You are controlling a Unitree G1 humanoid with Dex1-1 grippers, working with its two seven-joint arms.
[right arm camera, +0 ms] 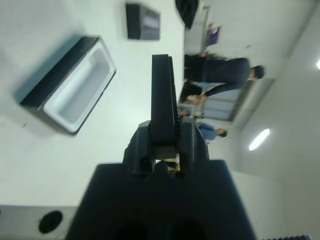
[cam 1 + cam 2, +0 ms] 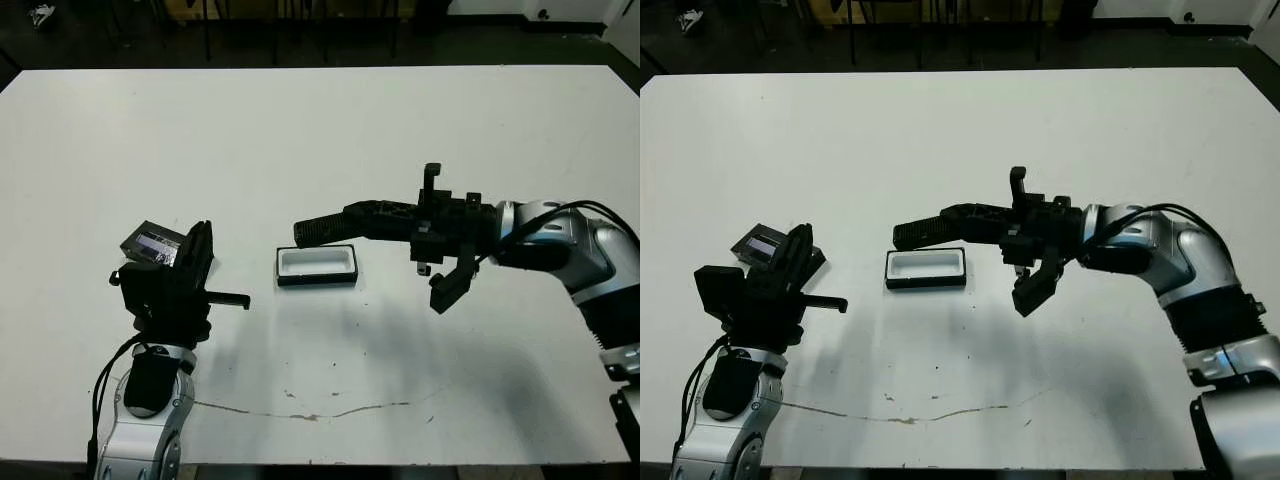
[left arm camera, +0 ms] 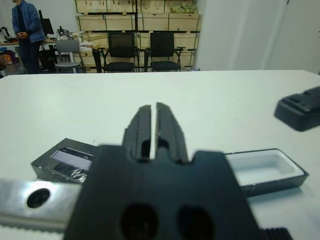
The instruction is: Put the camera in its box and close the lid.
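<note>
Head cameras first: the right gripper [image 2: 335, 226] reaches in over the white table [image 2: 420, 130], its two fingers clamped on what I take to be the camera [image 2: 305, 233], a slim dark bar poking out just above the far rim of the box [image 2: 317, 265]. The box lies flat with its white hollow bare, and nothing is in it yet. The lid [image 2: 152, 242] sits well off to the left, glossy face up, just behind the left gripper [image 2: 203, 232].

Left wrist view: the left claw's fingers [image 3: 142, 127] are pressed together with only a slit between them and hold nothing. The lid lies to one side and the box to the other.

Right wrist view: the camera [image 1: 161, 90] stands up as a thin slab out of the closed claw, with the box's hollow [image 1: 77, 87] beside it.

On handling, the bar looks rigid, light and ribbed along its side, so it is less likely to be slippery. The pinch across its thin faces looks like the right hold. The fit into the hollow looks snug, so the bar wants to go in level. The lid looks stiff too, and its edges seem a better place to take it than its shiny top.
</note>
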